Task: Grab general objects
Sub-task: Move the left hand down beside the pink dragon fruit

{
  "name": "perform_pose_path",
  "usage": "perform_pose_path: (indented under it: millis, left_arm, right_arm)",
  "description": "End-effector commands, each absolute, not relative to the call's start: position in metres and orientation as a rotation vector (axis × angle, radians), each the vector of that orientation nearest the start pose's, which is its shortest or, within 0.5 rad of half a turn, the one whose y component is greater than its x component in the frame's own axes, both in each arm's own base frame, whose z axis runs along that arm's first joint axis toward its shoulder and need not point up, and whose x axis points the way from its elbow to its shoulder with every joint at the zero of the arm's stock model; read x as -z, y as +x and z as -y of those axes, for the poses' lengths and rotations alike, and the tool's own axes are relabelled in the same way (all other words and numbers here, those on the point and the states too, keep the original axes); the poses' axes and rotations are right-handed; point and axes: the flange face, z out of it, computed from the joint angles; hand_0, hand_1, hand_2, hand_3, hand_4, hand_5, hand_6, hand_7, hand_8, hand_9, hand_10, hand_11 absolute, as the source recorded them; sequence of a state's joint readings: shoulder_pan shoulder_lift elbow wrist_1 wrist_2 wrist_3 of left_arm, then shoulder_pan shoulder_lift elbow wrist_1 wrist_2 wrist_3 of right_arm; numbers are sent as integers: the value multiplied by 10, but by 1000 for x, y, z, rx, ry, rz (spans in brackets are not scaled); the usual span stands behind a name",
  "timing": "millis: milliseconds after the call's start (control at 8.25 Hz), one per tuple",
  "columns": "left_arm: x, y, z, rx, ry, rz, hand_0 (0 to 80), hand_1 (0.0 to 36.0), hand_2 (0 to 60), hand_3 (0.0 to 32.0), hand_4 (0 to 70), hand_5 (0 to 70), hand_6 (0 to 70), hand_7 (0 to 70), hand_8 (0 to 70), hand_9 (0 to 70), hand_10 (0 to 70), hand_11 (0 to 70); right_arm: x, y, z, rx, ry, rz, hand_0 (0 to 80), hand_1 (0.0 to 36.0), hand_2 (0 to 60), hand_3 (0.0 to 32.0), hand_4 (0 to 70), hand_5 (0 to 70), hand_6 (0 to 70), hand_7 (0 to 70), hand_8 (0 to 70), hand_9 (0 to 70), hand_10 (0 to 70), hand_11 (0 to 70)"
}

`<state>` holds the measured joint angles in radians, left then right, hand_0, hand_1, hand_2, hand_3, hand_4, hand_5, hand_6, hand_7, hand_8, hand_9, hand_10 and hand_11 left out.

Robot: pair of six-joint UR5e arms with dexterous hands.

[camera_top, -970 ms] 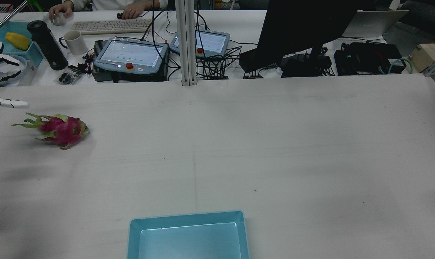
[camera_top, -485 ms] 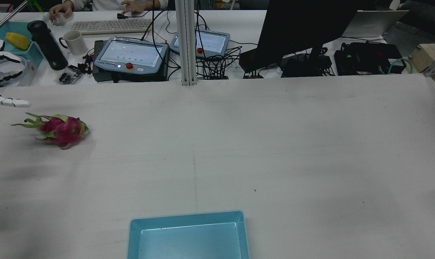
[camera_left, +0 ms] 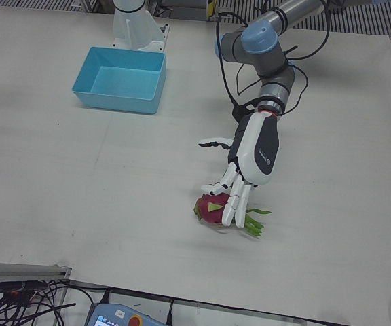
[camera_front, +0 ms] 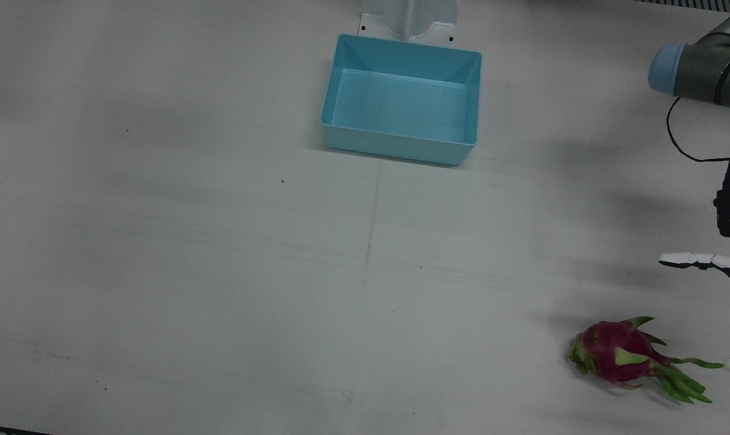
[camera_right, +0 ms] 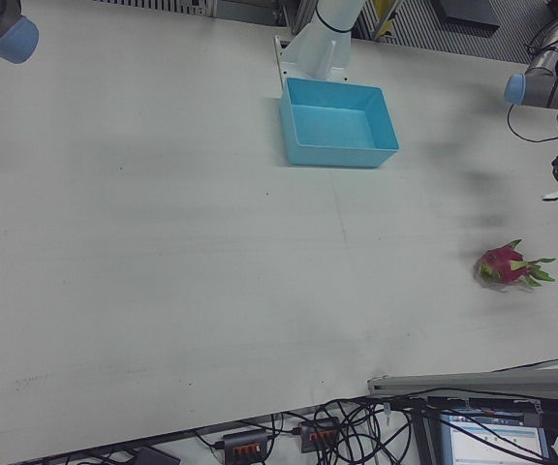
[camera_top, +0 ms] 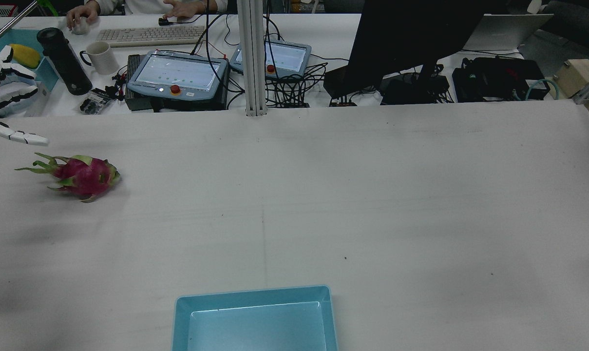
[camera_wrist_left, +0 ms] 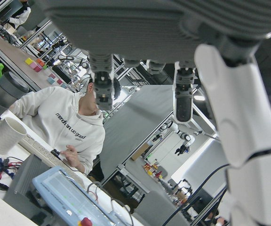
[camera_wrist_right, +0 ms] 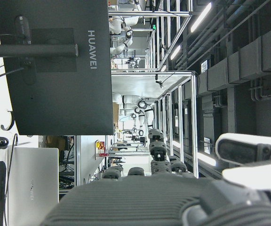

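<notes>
A pink dragon fruit [camera_left: 212, 209] with green scales lies on its side on the white table [camera_front: 220, 272], its leafy end pointing to the table's side edge. My left hand [camera_left: 253, 146] hovers over it, open with spread fingers and holding nothing. In the rear view the dragon fruit [camera_top: 82, 176] sits just right of the left hand's fingers [camera_top: 19, 137] at the left edge. From above, the fruit [camera_front: 624, 359] lies left of the lower fingertip at the right border. My right hand [camera_wrist_right: 173, 197] shows only in its own view, open and empty.
A light blue bin [camera_front: 395, 148] stands empty near the robot's side of the table, mid-width. Beyond the far edge are two teach pendants [camera_top: 177, 73], a keyboard [camera_top: 150, 35], a mug [camera_top: 102, 56], a black flask [camera_top: 63, 61] and a monitor [camera_top: 411, 39]. A person sits there.
The left hand's fingers have crept a little to the right and farther away in the rear view. The dragon fruit has not moved. The person's hand lifted off the desk.
</notes>
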<state>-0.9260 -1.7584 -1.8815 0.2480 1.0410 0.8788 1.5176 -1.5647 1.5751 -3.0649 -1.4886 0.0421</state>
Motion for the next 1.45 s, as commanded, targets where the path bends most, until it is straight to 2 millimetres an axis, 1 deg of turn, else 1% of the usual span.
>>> perform_pose_path:
  millis: [0, 121, 242, 364, 485, 606, 727, 848, 970, 1091, 1212, 1333]
  left_arm:
    - [-383, 179, 538, 1349, 873, -1628, 522, 193, 64, 0, 13, 57, 0, 35, 0, 0, 0, 6]
    - [-384, 180, 541, 1277, 947, -1523, 523, 197, 67, 10, 4, 31, 0, 41, 0, 0, 0, 8]
    - [-381, 187, 549, 1205, 1012, -1451, 533, 212, 83, 6, 3, 63, 0, 49, 0, 0, 0, 14]
    - [-383, 196, 562, 1187, 1022, -1388, 533, 214, 80, 2, 0, 73, 0, 49, 0, 0, 0, 19]
    - [-398, 201, 569, 1181, 1027, -1332, 529, 210, 86, 10, 0, 68, 0, 48, 0, 0, 0, 21]
    - [-411, 204, 572, 1177, 1054, -1270, 533, 219, 94, 26, 0, 57, 0, 47, 0, 0, 0, 22]
    - [-428, 211, 579, 1167, 1060, -1254, 533, 220, 88, 58, 0, 5, 0, 37, 0, 0, 0, 24]
    - [-449, 217, 585, 1164, 1056, -1237, 541, 228, 91, 90, 0, 0, 0, 31, 0, 0, 0, 24]
    - [-467, 222, 588, 1159, 1041, -1203, 551, 237, 86, 108, 0, 0, 0, 25, 0, 0, 0, 25]
    - [-471, 222, 587, 1148, 1035, -1173, 558, 246, 84, 170, 0, 0, 0, 18, 0, 0, 0, 12]
    - [-471, 221, 584, 1144, 1027, -1153, 544, 233, 74, 150, 0, 0, 0, 19, 0, 0, 0, 14]
    - [-471, 241, 573, 1115, 993, -1145, 533, 218, 62, 138, 0, 0, 0, 16, 0, 0, 0, 11]
  right_arm:
    - [-674, 115, 509, 2085, 23, -2277, 0, 0, 0, 0, 0, 0, 0, 0, 0, 0, 0, 0]
    - [-674, 115, 509, 2085, 23, -2277, 0, 0, 0, 0, 0, 0, 0, 0, 0, 0, 0, 0]
    - [-674, 115, 509, 2085, 23, -2277, 0, 0, 0, 0, 0, 0, 0, 0, 0, 0, 0, 0]
    - [-674, 115, 509, 2085, 23, -2277, 0, 0, 0, 0, 0, 0, 0, 0, 0, 0, 0, 0]
    - [-674, 115, 509, 2085, 25, -2276, 0, 0, 0, 0, 0, 0, 0, 0, 0, 0, 0, 0]
    - [-675, 115, 509, 2086, 25, -2275, 0, 0, 0, 0, 0, 0, 0, 0, 0, 0, 0, 0]
    - [-675, 115, 509, 2086, 27, -2274, 0, 0, 0, 0, 0, 0, 0, 0, 0, 0, 0, 0]
    - [-675, 114, 509, 2086, 29, -2275, 0, 0, 0, 0, 0, 0, 0, 0, 0, 0, 0, 0]
    - [-675, 114, 509, 2086, 29, -2275, 0, 0, 0, 0, 0, 0, 0, 0, 0, 0, 0, 0]
    - [-675, 114, 509, 2086, 29, -2275, 0, 0, 0, 0, 0, 0, 0, 0, 0, 0, 0, 0]
    - [-675, 115, 509, 2086, 27, -2274, 0, 0, 0, 0, 0, 0, 0, 0, 0, 0, 0, 0]
    - [-675, 115, 509, 2086, 27, -2274, 0, 0, 0, 0, 0, 0, 0, 0, 0, 0, 0, 0]
